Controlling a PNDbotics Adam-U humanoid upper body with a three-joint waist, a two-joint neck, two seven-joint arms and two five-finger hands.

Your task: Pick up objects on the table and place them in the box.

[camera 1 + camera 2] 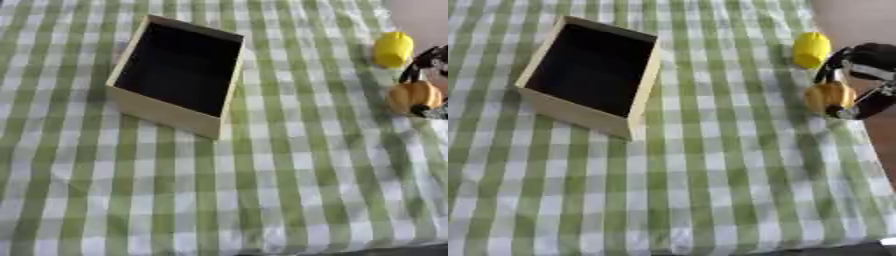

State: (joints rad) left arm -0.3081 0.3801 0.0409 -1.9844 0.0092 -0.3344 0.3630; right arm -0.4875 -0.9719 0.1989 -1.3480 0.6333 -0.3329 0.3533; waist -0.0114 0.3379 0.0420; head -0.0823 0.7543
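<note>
Right eye view gives the best look at the action: the right hand (866, 80) comes in from the right edge of the bench (710, 190), black with pale straps across it, and its fingers (843, 111) are curled round an orange pumpkin-shaped object (827, 97), holding it at the right side of the green-and-white checked cloth (693, 150) that covers the bench. Whether the object sits on the cloth or just above it, I cannot tell. Just beyond it, toward the far right corner, a yellow object (810, 49) lies on the cloth, near the hand but apart from it. Over on the left, well apart from both objects, sits the box (579, 115), a pale wooden open-topped rectangle with a dark inside, turned a little askew so its near corner points toward the camera. Nothing shows inside it; the interior reads as plain black. The orange object is outside the box, across a wide stretch of checked cloth from it. At the far right, past the cloth's edge, a pinkish-brown surface shows. The left hand shows in neither view.
</note>
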